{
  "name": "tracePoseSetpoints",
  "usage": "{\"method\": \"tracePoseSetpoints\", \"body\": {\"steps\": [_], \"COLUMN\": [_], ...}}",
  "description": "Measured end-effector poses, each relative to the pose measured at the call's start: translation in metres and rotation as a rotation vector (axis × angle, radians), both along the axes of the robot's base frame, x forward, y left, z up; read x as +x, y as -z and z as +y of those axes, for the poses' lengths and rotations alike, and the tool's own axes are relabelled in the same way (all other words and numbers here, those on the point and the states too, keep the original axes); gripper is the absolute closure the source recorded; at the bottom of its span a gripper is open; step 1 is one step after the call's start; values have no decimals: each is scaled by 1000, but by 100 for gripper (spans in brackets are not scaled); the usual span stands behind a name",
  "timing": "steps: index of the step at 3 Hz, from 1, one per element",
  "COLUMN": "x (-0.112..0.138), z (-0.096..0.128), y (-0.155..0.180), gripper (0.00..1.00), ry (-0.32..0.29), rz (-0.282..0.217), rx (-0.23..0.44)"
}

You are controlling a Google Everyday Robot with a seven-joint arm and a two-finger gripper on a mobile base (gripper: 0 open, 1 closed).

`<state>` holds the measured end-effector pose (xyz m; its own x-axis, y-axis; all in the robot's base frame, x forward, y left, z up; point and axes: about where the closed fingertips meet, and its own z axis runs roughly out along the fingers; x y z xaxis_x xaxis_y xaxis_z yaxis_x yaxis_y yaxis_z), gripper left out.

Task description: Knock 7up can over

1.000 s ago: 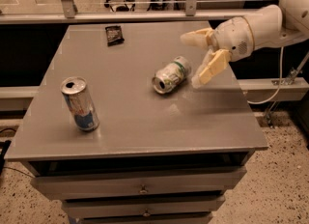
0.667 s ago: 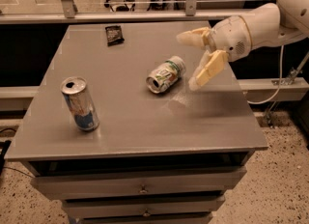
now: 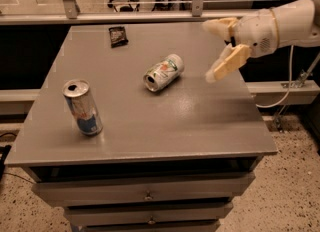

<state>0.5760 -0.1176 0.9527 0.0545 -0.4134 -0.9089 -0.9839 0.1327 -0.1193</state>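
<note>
We see the white arm (image 3: 295,21) reaching in from the right, its cream two-finger gripper (image 3: 208,51) hovering over the grey metal table (image 3: 190,121), fingers spread wide, empty. The silver-white green-lettered 7up can (image 3: 163,72) lies on its side mid-table, near the gripper's left.

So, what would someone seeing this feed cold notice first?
The 7up can lying on its side in the middle of the table, clear of the open pincer, which hangs over the table's right side. Next, the tall can standing upright near the front left, and a dark packet at the back.
</note>
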Motion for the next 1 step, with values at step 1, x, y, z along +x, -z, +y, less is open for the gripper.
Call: {"method": "tracePoseSetpoints", "body": {"steps": [1], "x": [5], "z": [-7], "y": [-3], "gripper": [0], "ry": [30], "rz": [-16], "rx": [4]}}
